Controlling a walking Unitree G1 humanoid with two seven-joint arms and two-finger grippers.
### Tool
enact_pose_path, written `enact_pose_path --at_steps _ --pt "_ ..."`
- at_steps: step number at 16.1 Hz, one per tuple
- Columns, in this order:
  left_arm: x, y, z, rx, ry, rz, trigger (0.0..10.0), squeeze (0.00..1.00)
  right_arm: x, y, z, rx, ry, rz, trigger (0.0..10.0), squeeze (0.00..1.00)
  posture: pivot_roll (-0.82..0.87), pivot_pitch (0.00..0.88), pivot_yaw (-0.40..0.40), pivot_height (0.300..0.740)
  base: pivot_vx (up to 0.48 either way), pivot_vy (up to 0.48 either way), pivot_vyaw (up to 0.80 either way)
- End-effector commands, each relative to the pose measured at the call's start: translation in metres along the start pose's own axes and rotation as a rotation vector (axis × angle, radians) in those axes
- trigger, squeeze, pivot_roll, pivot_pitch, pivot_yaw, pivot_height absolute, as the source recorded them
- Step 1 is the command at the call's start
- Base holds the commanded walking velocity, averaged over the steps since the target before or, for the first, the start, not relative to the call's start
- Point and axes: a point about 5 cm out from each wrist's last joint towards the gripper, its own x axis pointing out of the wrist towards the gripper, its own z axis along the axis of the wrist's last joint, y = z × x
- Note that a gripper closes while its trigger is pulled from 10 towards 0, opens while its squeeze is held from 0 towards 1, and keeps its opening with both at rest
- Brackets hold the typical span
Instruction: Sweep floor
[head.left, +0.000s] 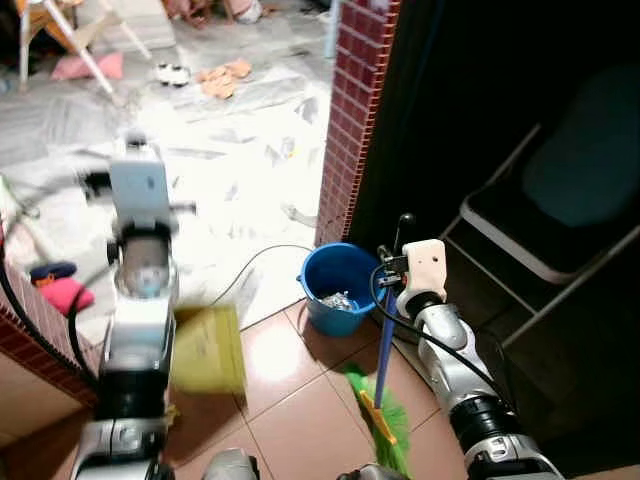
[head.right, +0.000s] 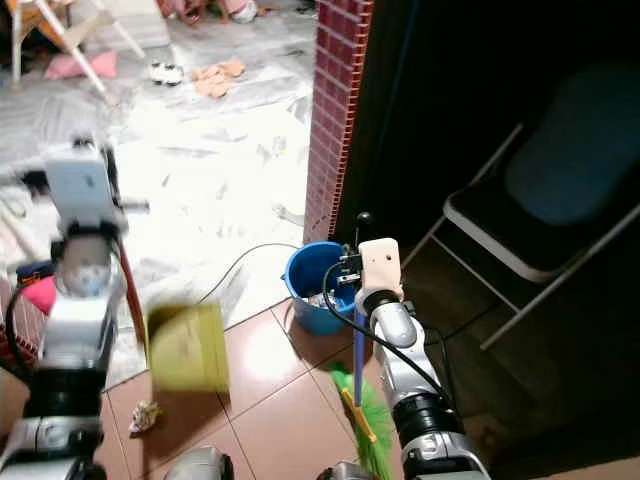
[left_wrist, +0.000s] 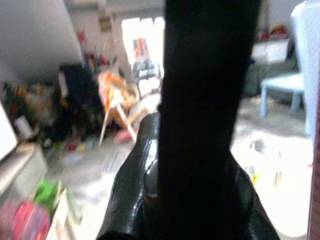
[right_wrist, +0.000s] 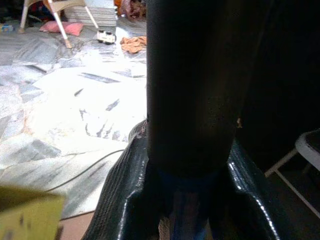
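Nearest, on the red tiles: green broom (head.left: 383, 415) head, blue handle up into right gripper (head.left: 400, 262), fingers (right_wrist: 125, 200) clamped around it. Left gripper (head.left: 135, 150) raised, fingers (left_wrist: 135, 185) closed on a dark shaft, yellow dustpan (head.left: 208, 349) hanging blurred below. Scrap (head.right: 145, 415) beside it. Beyond, blue bucket (head.left: 335, 290). Sweeping apparently just starting; next, probably dustpan down, bristles drawn toward the scrap.

Glossy terracotta floor tiles (head.left: 290, 400) are seen underfoot, with pale veined marble-like flooring (head.left: 230, 170) beyond and a smooth red-tiled pillar (head.left: 352, 110) between. The bucket (head.left: 340, 287) looks smooth blue plastic, the dustpan (head.left: 207, 348) matt yellow plastic, the broom (head.left: 385, 395) a blue handle with green synthetic bristles. Brushed silver metal is shown on the arms, the right gripper (right_wrist: 187, 200) fingers glossy black and faintly textured, closed round the handle; the folding chair (head.left: 545, 230) has a painted metal frame.
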Motion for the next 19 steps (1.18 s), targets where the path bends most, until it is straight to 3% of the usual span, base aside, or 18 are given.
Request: enact_pose_path --at_steps 1,5,9,13,14,16,19 --pt "0.003 -0.003 0.029 -0.007 -0.150 0.012 10.0 0.00 0.002 0.001 0.005 0.009 -0.031 0.014 10.0 0.00 0.01 0.000 -0.057 0.740 0.000 0.000 0.00" --pt "-0.015 -0.005 0.005 0.016 -0.063 0.060 10.0 0.00 0.004 0.003 0.008 0.007 -0.041 0.029 10.0 0.00 0.01 0.000 -0.055 0.740 0.000 0.000 0.00" --pt "-0.035 -0.020 -0.009 0.013 0.003 0.023 10.0 0.00 0.003 0.006 0.009 -0.007 -0.061 0.070 10.0 0.00 0.01 0.000 -0.057 0.740 0.000 0.000 0.74" --pt "-0.042 -0.028 -0.018 0.023 0.052 0.009 10.0 0.00 0.004 0.010 0.012 0.002 -0.077 0.097 10.0 0.00 0.01 0.000 -0.058 0.740 0.000 0.000 0.79" --pt "-0.046 -0.036 -0.023 -0.011 0.095 -0.061 10.0 0.00 0.005 0.011 0.013 0.002 -0.083 0.112 10.0 0.00 0.01 0.000 -0.058 0.740 0.000 0.000 0.78" --pt "-0.048 -0.041 -0.024 -0.022 0.098 -0.092 10.0 0.00 0.006 0.013 0.013 -0.004 -0.089 0.127 10.0 0.00 0.00 0.000 -0.049 0.740 0.000 0.000 0.78" --pt "-0.050 -0.054 -0.020 -0.066 0.119 -0.144 10.0 0.00 0.011 0.030 0.024 -0.043 -0.135 0.200 10.0 0.00 0.00 0.000 -0.047 0.740 0.000 0.000 0.78"
